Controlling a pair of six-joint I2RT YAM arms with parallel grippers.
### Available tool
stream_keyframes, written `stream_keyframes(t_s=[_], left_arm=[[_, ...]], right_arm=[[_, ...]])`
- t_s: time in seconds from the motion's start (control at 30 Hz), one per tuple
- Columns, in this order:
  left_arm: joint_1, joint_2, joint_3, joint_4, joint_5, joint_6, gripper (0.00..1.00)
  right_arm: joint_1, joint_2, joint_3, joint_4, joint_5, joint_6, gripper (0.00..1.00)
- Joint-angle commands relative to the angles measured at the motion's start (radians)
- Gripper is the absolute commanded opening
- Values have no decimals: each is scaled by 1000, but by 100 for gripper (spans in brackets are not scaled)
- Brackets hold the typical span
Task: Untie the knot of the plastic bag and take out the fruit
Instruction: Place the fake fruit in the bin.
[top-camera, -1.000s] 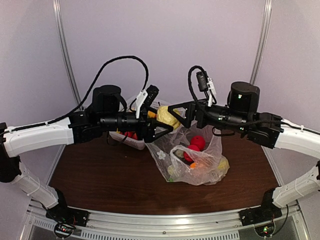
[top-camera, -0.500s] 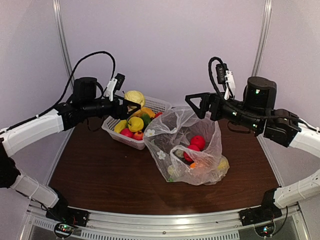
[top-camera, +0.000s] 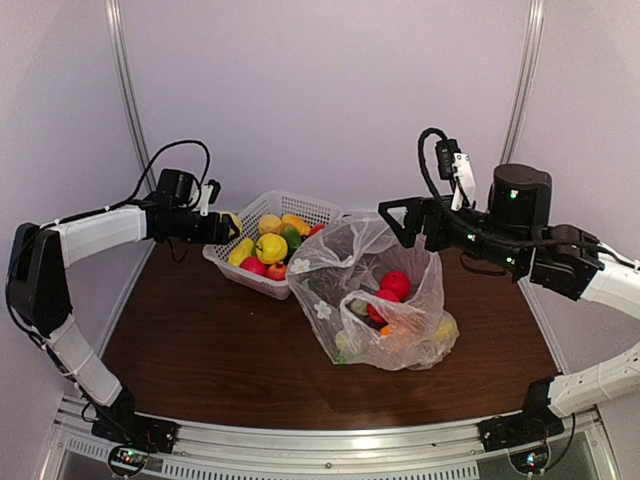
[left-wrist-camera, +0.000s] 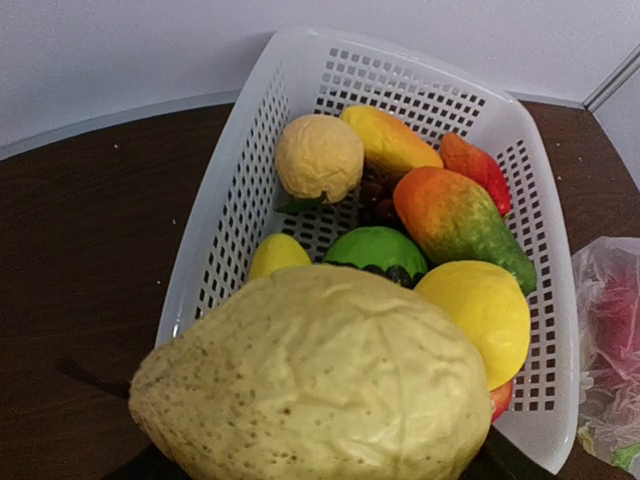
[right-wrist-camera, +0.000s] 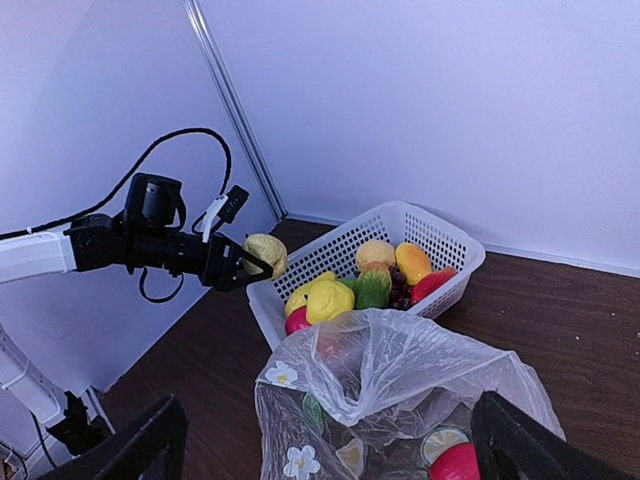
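The plastic bag (top-camera: 372, 262) stands on the table with its mouth loose and open; no knot shows. Inside it are a red fruit (top-camera: 396, 284), an orange one (top-camera: 386, 329) and a yellow-green one (top-camera: 447, 328). My left gripper (top-camera: 226, 229) is shut on a bumpy yellow-green fruit (left-wrist-camera: 320, 385), held just off the left end of the white basket (top-camera: 312, 207). My right gripper (top-camera: 400, 216) is open and empty, hovering above the bag's mouth; in the right wrist view the bag (right-wrist-camera: 400, 375) lies between its fingers (right-wrist-camera: 150, 440).
The white lattice basket (left-wrist-camera: 240, 190) at the back holds several other toy fruits, yellow, green, red and orange. In the right wrist view the left gripper (right-wrist-camera: 243, 264) with its fruit (right-wrist-camera: 266, 252) is by the basket's near left corner. Purple walls stand close behind.
My left arm has swung left and down from the bag's mouth to the basket's left end, carrying the yellow-green fruit. My right gripper drew back right, then stayed open above the bag.
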Motion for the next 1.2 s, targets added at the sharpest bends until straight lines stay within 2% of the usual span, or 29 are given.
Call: stream_keyframes(t_s=[0.0, 0.33, 0.47, 0.7, 1.17], left_arm=[[-3, 88, 78, -78, -65, 58, 63], [-2, 163, 111, -126, -86, 51, 64], [-2, 174, 118, -134, -69, 48, 69], [-2, 177, 124, -139, -69, 45, 87], [-2, 133, 112, -131, -107, 43, 92]], right_arm=[[3, -27, -28, -6, 26, -6, 100], [2, -39, -54, -7, 38, 2, 100], [2, -42, -66, -4, 41, 11, 100], [3, -27, -64, 0, 35, 17, 100], [3, -41, -71, -7, 40, 17, 100]])
